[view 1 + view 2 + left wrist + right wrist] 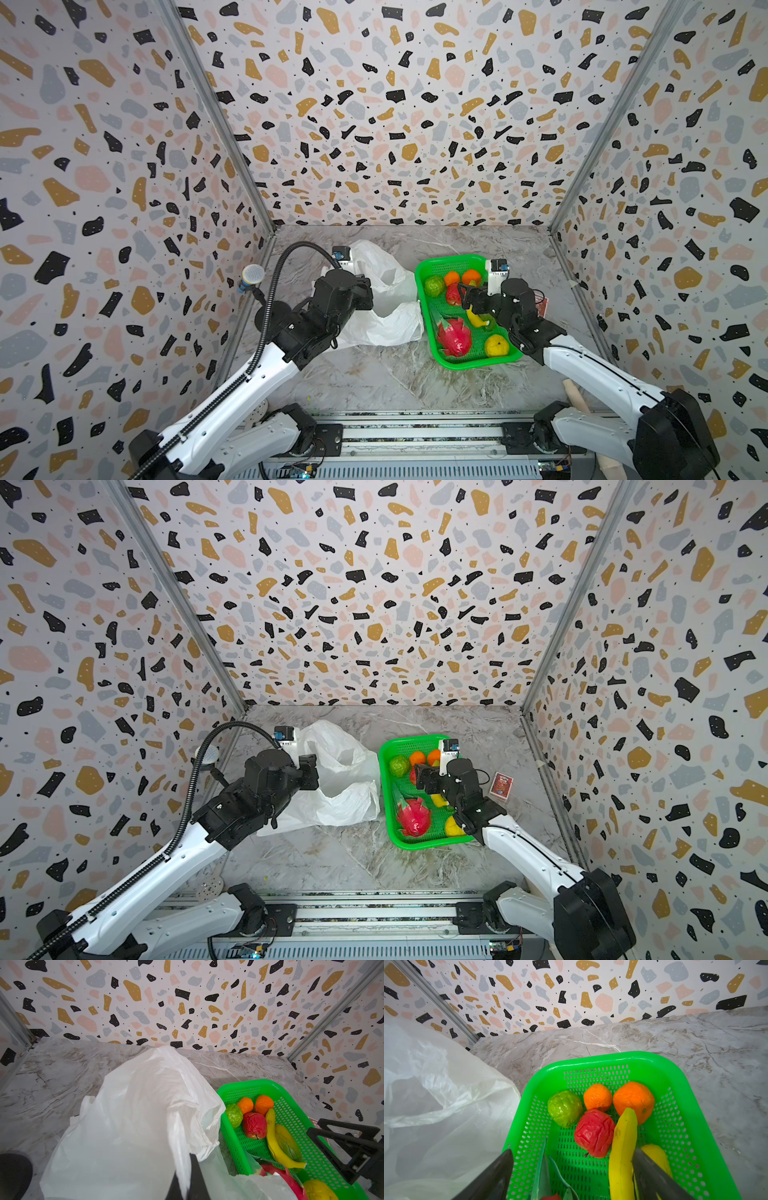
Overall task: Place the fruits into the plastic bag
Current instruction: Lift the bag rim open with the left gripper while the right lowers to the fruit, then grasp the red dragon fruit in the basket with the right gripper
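L pincer (187,1176) is clenched on the rim film of the plastic bag (390,286). Bag is slumped on the counter (374,374), just beside the green tray (449,262). R pincer (572,1152) is spread wide, empty, over the tray. All fruits we see lie in the tray. Red round fruit (593,1132) is nearest under R, banana (623,1147) right beside it. We judge this the grab step. Drop straight on the red one, centre it, get the outer finger clear of the banana, squeeze soft. L should hold the bag mouth up & facing the tray.

Toy fruits (595,1132) fill the green tray (612,1058) (crumpled white plastic bag (446,1088) alongside).
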{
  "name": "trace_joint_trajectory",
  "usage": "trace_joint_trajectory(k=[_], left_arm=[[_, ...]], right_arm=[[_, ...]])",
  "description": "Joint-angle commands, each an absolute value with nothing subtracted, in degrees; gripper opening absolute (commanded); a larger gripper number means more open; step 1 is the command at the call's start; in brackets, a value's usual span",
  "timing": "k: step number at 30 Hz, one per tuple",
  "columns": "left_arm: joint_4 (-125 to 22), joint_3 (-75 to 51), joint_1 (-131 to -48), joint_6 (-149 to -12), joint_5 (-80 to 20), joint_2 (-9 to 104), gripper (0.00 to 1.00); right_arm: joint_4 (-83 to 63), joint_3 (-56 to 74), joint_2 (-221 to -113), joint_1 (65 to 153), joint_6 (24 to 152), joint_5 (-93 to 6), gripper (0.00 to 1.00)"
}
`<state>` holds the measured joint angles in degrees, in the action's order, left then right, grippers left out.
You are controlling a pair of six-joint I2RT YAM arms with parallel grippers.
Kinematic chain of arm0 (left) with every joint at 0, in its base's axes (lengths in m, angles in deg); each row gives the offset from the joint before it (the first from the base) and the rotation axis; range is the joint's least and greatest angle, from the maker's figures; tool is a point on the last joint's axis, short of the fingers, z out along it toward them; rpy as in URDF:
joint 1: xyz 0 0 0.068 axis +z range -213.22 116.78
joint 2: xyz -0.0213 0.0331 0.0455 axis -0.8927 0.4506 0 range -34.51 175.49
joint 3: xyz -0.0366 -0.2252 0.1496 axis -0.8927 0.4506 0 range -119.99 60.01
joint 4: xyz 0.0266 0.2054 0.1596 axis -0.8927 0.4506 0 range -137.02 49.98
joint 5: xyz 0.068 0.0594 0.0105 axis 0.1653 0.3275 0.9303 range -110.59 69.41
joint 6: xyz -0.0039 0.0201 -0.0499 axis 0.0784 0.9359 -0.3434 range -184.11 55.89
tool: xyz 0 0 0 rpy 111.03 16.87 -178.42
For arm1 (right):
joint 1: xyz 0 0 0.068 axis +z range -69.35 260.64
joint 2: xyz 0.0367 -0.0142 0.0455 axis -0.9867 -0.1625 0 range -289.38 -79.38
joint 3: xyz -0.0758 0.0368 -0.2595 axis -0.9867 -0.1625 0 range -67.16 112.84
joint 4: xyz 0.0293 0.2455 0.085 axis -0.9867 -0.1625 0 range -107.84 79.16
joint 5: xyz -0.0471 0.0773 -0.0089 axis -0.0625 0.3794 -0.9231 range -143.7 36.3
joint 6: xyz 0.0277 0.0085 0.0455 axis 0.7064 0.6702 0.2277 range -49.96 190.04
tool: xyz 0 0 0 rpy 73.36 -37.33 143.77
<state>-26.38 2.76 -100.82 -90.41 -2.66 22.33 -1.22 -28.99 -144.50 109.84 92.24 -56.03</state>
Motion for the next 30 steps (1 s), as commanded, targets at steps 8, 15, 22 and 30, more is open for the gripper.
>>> trace_joint_trajectory(k=[8,15,22,30], left_arm=[[-28.58,0.92,-99.87,-88.06,-15.64,28.33,0.00],[-29.47,3.41,-99.85,-86.45,-16.02,28.42,0.00],[-30.77,6.49,-99.84,-87.31,-15.67,27.06,0.00],[-29.63,6.45,-99.86,-86.10,-15.50,27.09,0.00]], right_arm=[[-22.69,-20.80,-149.05,116.81,90.20,-55.65,0.99],[-30.85,-19.70,-153.12,119.59,92.43,-59.85,0.99],[-32.83,-18.94,-155.01,120.15,94.11,-60.29,0.99],[-38.11,-17.66,-160.15,120.81,94.71,-60.97,0.99]])
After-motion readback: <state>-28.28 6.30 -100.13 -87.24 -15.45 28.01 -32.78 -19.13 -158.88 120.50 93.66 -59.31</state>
